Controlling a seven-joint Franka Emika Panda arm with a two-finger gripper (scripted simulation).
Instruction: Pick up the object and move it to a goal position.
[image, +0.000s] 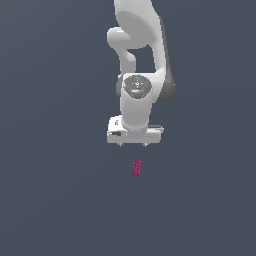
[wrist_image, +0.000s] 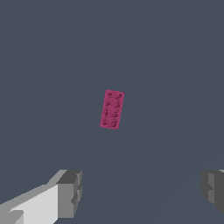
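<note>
The white arm (image: 142, 65) hangs over a bare grey floor (image: 50, 200), its gripper (image: 134, 144) held above the surface with the jaws spread wide and nothing between them — the wrist view shows both fingers (wrist_image: 70, 192) far apart. The brick (wrist_image: 112, 109) lies flat on the floor, studs up, apart from the gripper and just ahead of it. It looks light, rigid and smooth-sided — likely best pinched across its two long sides, centred so it does not twist.
</note>
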